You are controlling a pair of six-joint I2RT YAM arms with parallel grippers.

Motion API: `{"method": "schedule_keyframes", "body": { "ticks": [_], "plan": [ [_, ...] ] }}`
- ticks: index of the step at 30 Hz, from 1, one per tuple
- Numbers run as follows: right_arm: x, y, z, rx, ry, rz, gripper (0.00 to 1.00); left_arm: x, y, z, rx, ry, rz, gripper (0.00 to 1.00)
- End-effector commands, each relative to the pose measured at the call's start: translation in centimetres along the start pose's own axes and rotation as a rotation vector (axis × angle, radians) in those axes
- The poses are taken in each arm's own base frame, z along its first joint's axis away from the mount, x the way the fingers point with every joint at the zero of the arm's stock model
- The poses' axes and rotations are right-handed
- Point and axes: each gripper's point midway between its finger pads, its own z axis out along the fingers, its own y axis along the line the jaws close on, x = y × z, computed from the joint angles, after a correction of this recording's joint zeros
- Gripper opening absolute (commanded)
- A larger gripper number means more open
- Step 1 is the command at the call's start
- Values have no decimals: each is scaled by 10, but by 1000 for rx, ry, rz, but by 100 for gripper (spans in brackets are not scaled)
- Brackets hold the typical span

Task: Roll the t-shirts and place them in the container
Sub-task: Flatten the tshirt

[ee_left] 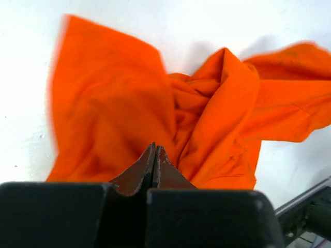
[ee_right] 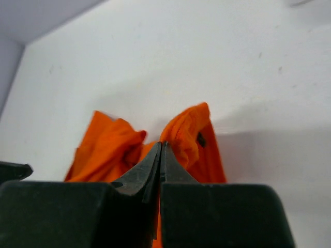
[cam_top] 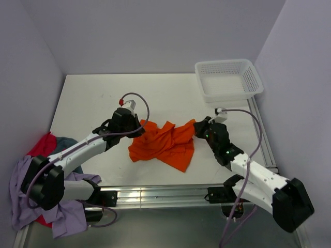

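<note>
Two grippers pinch one crumpled orange t-shirt point(cam_top: 165, 144) held up mid-way across the white table point(cam_top: 93, 98). The left gripper point(cam_top: 138, 130) has its jaws pressed together on the shirt's left edge. The right gripper point(cam_top: 197, 129) is clamped the same way on its right edge, with cloth bunching at the tips. By the table's near left edge, a lavender t-shirt point(cam_top: 67, 217), a red t-shirt point(cam_top: 45, 144) and a grey-blue t-shirt point(cam_top: 66, 143) lie heaped. A white perforated basket point(cam_top: 227, 80) sits at the far right corner.

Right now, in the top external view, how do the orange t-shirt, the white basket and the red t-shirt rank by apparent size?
1-2. white basket and orange t-shirt: about alike here, so I do not rank them.
3. red t-shirt: clearly smallest, though only part of it shows.
</note>
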Motion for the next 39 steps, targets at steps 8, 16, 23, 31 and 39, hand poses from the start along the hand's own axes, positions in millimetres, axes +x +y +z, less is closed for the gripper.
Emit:
{"method": "schedule_keyframes", "body": {
  "ticks": [8, 16, 23, 31, 39],
  "plan": [
    [-33, -12, -20, 25, -195, 62, 0, -23, -66, -37, 314, -82, 72, 66],
    [-24, -7, -11, 11, -147, 53, 0, -14, -100, 3, 297, -11, 178, 68],
    [-25, -9, -13, 22, -153, 58, 0, 8, -119, 41, 305, 85, 214, 65],
    [-25, -12, -12, 42, -149, 72, 0, 8, -108, 46, 194, 75, 210, 0],
    [-25, -18, -14, 76, -153, 82, 0, -107, -66, -76, 70, -241, 67, 0]
  ]
}}
